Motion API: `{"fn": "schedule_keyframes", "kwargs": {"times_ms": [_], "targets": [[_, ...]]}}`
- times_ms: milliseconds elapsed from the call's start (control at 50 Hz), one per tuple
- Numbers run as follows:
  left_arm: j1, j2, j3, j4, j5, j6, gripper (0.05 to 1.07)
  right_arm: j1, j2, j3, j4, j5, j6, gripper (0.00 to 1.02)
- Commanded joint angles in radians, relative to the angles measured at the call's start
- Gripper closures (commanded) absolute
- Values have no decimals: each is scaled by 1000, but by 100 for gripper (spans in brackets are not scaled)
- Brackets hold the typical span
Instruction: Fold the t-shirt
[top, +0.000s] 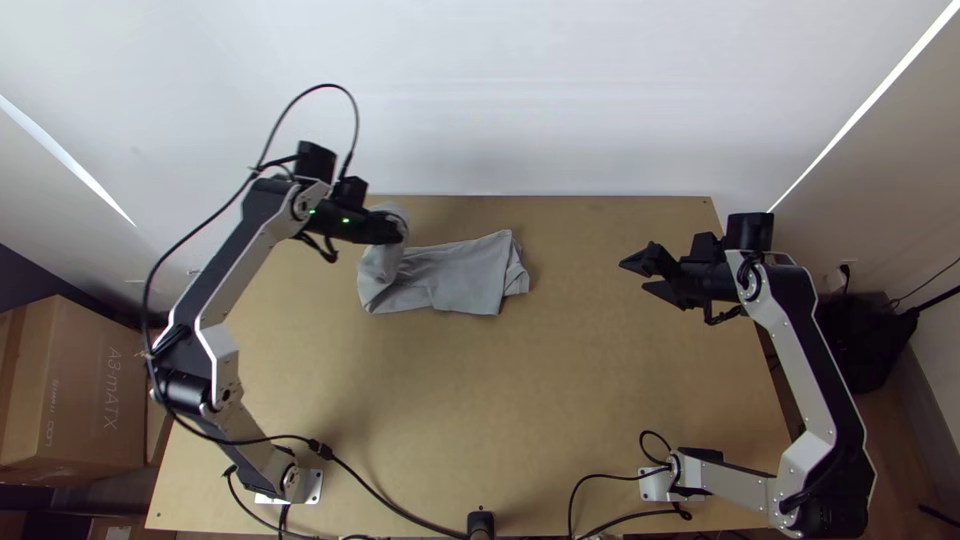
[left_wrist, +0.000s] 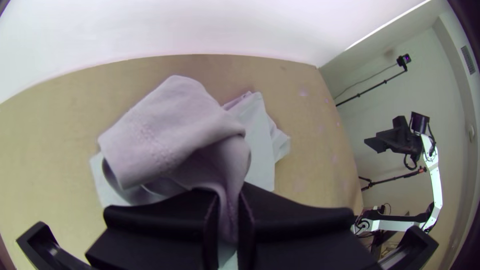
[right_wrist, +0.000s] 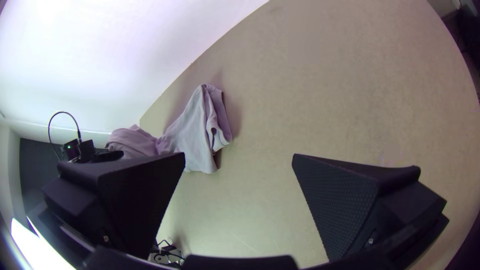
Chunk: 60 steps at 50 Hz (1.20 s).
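We see the shirt (top: 455, 278) on the worktop (top: 500, 410), near its far edge and left of the middle. It is grey and lies as a narrow strip, folded in layers. At the right end of this strip, we can notice several edges, one over another, a little uneven. The left end is raised, and there the cloth curls over itself in a loose roll.

The left gripper (top: 396, 232) has hold of this raised part. In the left wrist view, we find its fingers (left_wrist: 295, 212) almost together, with a thin, crumpled piece of the shirt pinched between them. Which part of the shirt this piece is, we cannot tell.

The right gripper (top: 634, 274) is well apart from the shirt, above the right side of the worktop. Its fingers (right_wrist: 332, 200) stand wide open, and they have nothing between them. Behind the worktop we see the white wall (top: 540, 100).
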Motion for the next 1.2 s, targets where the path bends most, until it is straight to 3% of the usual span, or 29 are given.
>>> {"fn": "schedule_keyframes", "kwargs": {"times_ms": [0,220,420,880,900,940,1000,1180], "targets": [[-56,82,98,4,-12,-52,105,-11,-40,-26,3,8,7,4],[-151,200,213,10,-40,-84,105,-13,-77,-65,3,20,16,4],[-199,232,216,119,-87,-147,105,-8,-106,-96,6,37,34,4],[-331,465,414,180,-95,-268,103,32,-86,-131,41,132,27,4],[-337,476,427,191,-95,-272,99,35,-86,-135,43,136,27,4],[-351,490,434,243,-95,-279,75,44,-86,-148,49,145,25,4],[-367,499,436,311,-93,-311,9,50,-88,-171,67,149,27,4],[-389,428,434,459,-100,-341,10,75,-88,-227,96,159,25,4]]}}
